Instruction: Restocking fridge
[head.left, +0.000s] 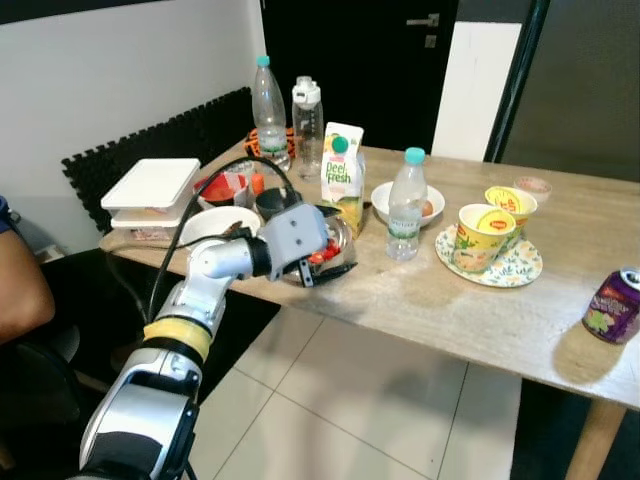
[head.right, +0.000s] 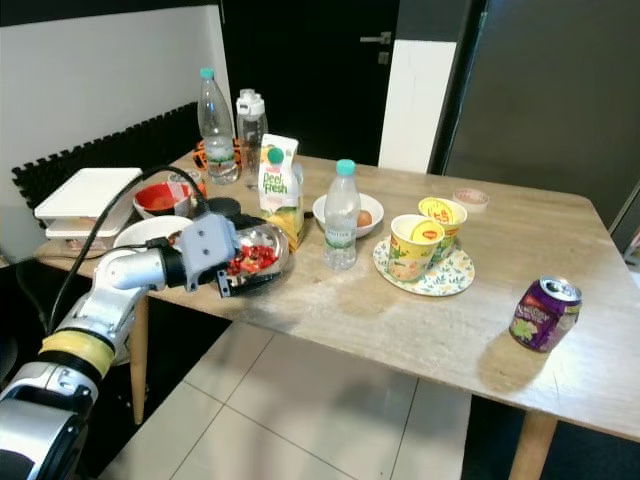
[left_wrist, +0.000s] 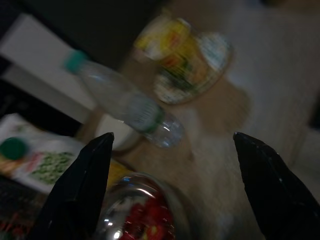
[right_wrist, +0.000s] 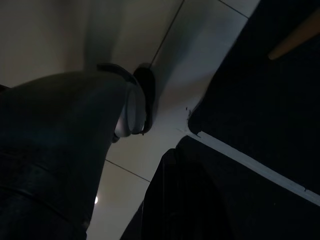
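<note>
The left gripper (head.left: 330, 262) is seen at the table's (head.left: 480, 310) near edge, toward the left end, and its fingers (left_wrist: 80, 195) are spread wide apart around a glass bowl (head.right: 262, 248) of red pieces. In the left wrist view the bowl (left_wrist: 142, 212) is framed between the two fingers; whether it is touched by them cannot be told. Just behind the bowl a juice carton (head.left: 342, 175) is stood upright, and beside it a water bottle (head.left: 406, 205) with a teal cap is placed in front of a white bowl (head.left: 385, 200) holding an egg. Two yellow cups (head.left: 478, 236) are carried on a patterned plate (head.left: 520, 268) farther right. A purple can (head.left: 614, 306) is stood near the right edge. At the far left corner two more bottles (head.left: 268, 108) are lined up, and white stacked boxes (head.left: 150, 195) are kept at the left end. The right gripper is hung idle over the tiled floor (right_wrist: 200, 65); its state cannot be told in the dark wrist view.
</note>
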